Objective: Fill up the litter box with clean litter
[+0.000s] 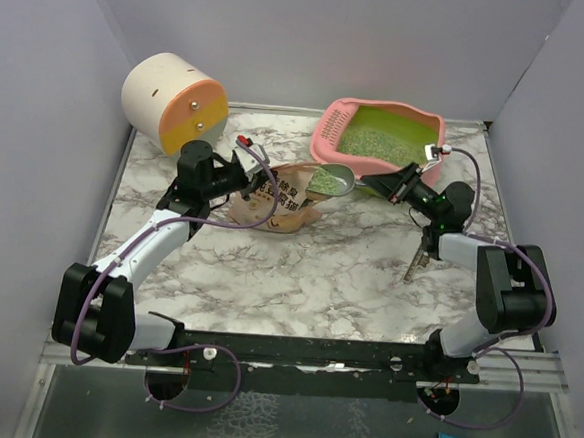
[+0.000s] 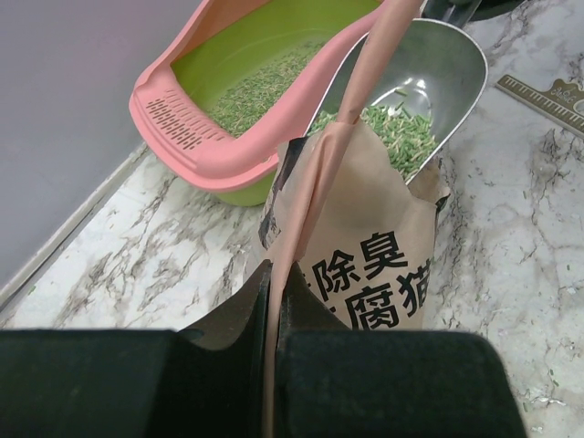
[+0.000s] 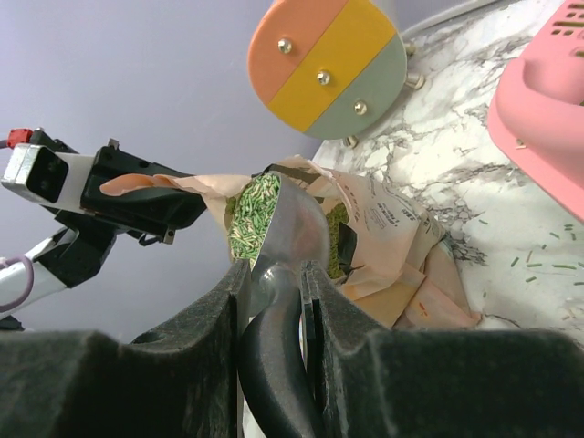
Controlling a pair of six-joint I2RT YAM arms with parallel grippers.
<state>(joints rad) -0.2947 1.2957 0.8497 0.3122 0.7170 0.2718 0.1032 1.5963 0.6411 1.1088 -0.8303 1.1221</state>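
A litter box (image 1: 383,135) with a pink slotted rim and a lime-green basin sits at the far right of a white marbled surface (image 1: 298,270), close to the back wall. A thin, uneven layer of clean litter (image 1: 375,143), pale green granules, covers part of the basin floor. In the left wrist view bare green plastic shows along the basin's sides.

Just in front of the box, to its left, a grey metal scoop (image 1: 337,179) sits level at the open mouth of a beige paper bag (image 1: 283,203). A small heap of the same green granules lies in its bowl. The right gripper (image 1: 390,183) is clamped on the scoop's dark handle. In the right wrist view the handle runs between the two black fingers (image 3: 347,328), and more litter shows inside the bag behind the scoop's bowl.

The bag stands crumpled near the middle of the surface, with black printed characters on its side. The left gripper (image 1: 250,176) pinches the bag's top edge, its fingers pressed together on a strip of paper that stretches up from them.

A few stray granules lie on the surface beside the box. A cream cylinder (image 1: 172,103) with an orange, yellow and pale green end face lies on its side at the far left corner, well apart from the box.
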